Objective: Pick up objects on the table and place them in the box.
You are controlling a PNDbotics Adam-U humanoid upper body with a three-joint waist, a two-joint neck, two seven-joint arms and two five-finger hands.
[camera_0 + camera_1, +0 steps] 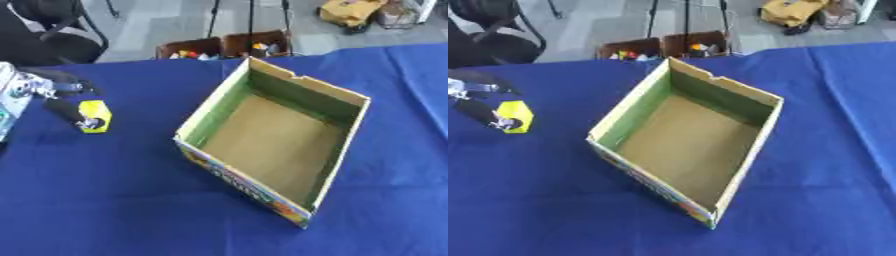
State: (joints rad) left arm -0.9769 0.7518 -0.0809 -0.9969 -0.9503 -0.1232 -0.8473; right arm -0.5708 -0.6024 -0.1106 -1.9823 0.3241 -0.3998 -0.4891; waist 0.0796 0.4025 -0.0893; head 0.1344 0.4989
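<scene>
One yellow block [95, 116] is seen on the blue cloth [114, 200], well left of the empty box [337, 95]. It is at the open left hand [68, 111], reaching from the left edge; box lies rightward. Right hand not seen.

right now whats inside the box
Nothing shows inside the box: only its bare brown floor. The near wall hides a strip of floor behind it. The yellow object is outside, at the left hand.

left hand [52, 97] cut off by the edge, partly hiding yellow object [95, 116].
</scene>
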